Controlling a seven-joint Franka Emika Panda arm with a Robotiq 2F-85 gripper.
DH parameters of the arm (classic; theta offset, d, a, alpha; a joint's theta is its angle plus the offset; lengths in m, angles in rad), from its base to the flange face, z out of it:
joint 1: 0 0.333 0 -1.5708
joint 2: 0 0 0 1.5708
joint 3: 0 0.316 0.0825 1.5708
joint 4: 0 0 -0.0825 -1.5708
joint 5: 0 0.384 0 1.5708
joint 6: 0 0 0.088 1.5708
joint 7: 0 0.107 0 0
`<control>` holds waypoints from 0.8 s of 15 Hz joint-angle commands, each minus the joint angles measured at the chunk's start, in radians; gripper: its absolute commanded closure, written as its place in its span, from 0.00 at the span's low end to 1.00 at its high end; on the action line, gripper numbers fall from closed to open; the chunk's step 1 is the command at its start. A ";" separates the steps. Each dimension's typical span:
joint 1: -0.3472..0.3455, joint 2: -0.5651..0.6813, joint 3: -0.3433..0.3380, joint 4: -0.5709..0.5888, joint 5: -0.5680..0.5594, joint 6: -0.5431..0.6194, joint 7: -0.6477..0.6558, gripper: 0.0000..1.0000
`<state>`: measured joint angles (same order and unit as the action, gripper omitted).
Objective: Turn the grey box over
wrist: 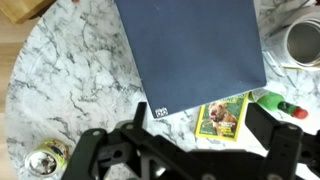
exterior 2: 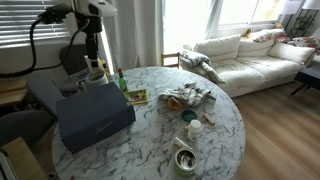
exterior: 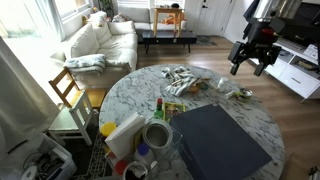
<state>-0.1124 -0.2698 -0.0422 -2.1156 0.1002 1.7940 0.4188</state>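
Black gripper, jaws spread wide and empty, hangs clear of the grey box, a flat matte slate rectangle lying plain face up on the round veined marble table; pale sofa far left, wood floor

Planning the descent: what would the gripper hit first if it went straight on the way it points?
Probably the grey box at its near edge, or the yellow-green book beside it; the open gripper hangs high, so depth is unclear.
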 commanded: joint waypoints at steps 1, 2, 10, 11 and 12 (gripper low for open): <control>-0.022 -0.087 -0.012 -0.009 -0.020 0.086 -0.008 0.00; -0.028 -0.105 -0.016 -0.005 -0.020 0.103 -0.010 0.00; -0.057 -0.142 -0.021 0.026 -0.020 0.113 -0.003 0.00; -0.057 -0.142 -0.021 0.025 -0.020 0.113 -0.003 0.00; -0.057 -0.141 -0.021 0.025 -0.021 0.114 -0.003 0.00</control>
